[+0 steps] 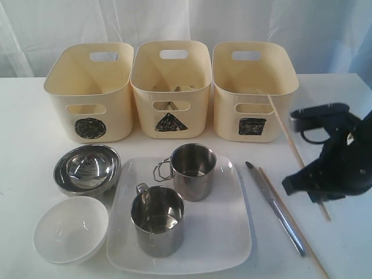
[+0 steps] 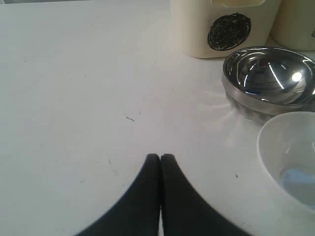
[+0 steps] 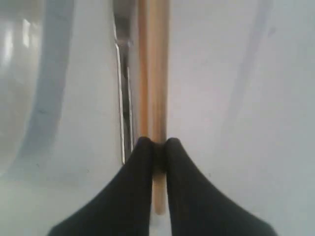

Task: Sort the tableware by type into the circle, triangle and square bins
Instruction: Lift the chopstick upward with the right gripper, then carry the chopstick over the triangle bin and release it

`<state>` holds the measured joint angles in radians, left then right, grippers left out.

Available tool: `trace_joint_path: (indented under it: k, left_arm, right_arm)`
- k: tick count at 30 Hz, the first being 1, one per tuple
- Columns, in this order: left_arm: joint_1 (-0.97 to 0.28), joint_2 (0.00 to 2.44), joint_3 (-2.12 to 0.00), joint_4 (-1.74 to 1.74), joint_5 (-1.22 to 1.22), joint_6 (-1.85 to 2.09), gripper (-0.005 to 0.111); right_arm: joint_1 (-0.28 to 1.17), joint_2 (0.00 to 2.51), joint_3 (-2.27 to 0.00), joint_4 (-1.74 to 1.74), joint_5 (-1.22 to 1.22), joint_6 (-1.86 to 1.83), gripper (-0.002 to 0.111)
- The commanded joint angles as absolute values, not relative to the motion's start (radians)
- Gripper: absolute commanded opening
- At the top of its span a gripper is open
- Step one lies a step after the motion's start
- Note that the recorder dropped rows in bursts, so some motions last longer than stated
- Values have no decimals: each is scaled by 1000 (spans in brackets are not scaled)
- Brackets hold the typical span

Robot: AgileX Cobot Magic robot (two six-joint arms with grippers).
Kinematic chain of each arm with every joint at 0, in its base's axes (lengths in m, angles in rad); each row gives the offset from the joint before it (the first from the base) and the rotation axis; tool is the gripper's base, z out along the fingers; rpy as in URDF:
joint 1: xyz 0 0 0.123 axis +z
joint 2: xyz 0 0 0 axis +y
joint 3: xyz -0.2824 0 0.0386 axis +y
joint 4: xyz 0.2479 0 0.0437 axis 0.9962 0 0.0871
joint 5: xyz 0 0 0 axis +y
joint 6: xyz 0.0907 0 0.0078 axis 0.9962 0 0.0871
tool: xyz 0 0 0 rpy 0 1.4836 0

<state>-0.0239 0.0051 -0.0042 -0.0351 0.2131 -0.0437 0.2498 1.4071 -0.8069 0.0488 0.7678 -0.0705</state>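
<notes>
My right gripper (image 1: 314,192) (image 3: 157,143) is shut on a wooden chopstick (image 1: 285,129) (image 3: 153,73), near its end. The stick slants up and its far tip is over the square bin (image 1: 254,93). A second chopstick (image 1: 290,224) and a steel piece of cutlery (image 1: 276,209) (image 3: 124,98) lie on the table beside the large white square plate (image 1: 232,238). Two steel mugs (image 1: 193,171) (image 1: 158,220) stand on the plate. The steel bowl (image 1: 87,168) (image 2: 268,78) and the small white bowl (image 1: 71,228) (image 2: 290,152) sit to its left. My left gripper (image 2: 160,157) is shut and empty over bare table.
The circle bin (image 1: 90,93) (image 2: 216,29), triangle bin (image 1: 170,90) and square bin stand in a row at the back. Something pale lies inside the triangle bin. The table's right edge runs behind my right arm.
</notes>
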Motion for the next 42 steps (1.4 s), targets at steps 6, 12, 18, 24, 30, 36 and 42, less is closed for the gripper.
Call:
trace_joint_path:
  k: [6, 12, 18, 24, 30, 36, 42]
  left_arm:
    - [-22, 0, 0, -36, 211, -47, 0]
    - [-22, 0, 0, -36, 211, -47, 0]
    - [-22, 0, 0, -36, 211, -47, 0]
    - [-22, 0, 0, -36, 211, -47, 0]
    - [-22, 0, 0, -36, 211, -47, 0]
    - [-22, 0, 0, -36, 211, -47, 0]
    - [-22, 0, 0, -36, 211, -47, 0]
  right_arm:
    - [247, 1374, -967, 653, 482, -645, 0]
    - [279, 1520, -1087, 1016, 323, -997, 0]
    - [310, 1727, -1254, 1331, 364, -1314, 0]
    - [342, 1902, -1440, 1551, 400, -1508, 0]
    - [360, 2054, -1587, 1643, 429, -1591, 0]
    - [360, 2127, -1626, 1643, 437, -1588, 10]
    - [360, 2132, -1632, 1643, 441, -1585, 29]
